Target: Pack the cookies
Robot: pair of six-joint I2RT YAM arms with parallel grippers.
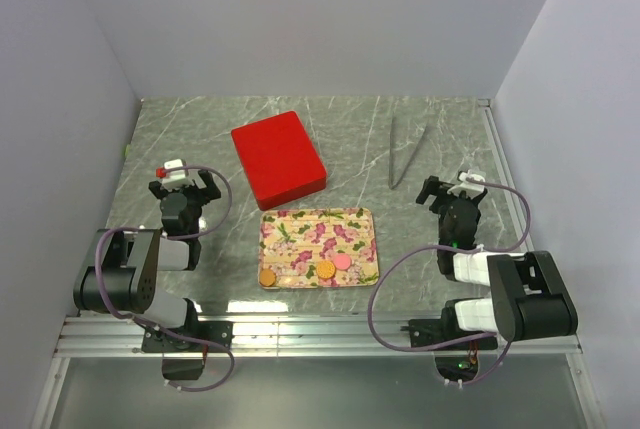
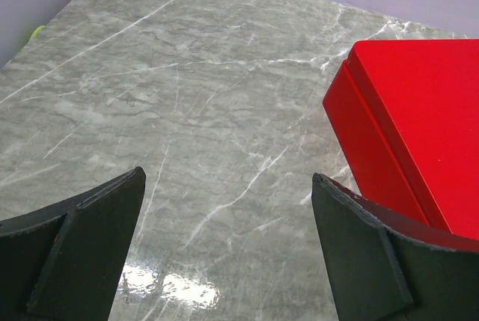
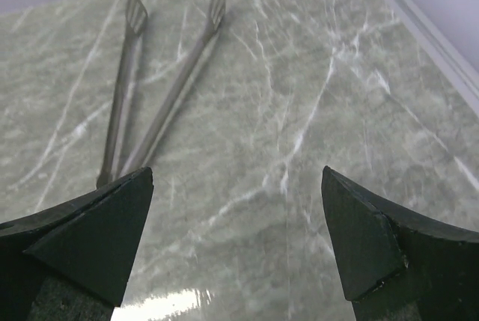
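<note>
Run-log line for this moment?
left gripper open, empty | right gripper open, empty | cookies on floral tray | red box closed | tongs on table

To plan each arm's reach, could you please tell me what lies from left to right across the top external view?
left gripper → red box → tongs → right gripper. The floral tray overlaps the box sideways, so it is left out.

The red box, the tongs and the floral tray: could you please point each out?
Red box (image 1: 279, 158): top external view, middle of its lid.
Tongs (image 3: 174, 90): right wrist view, middle of one arm.
Floral tray (image 1: 315, 234): top external view, bare centre of its surface.
</note>
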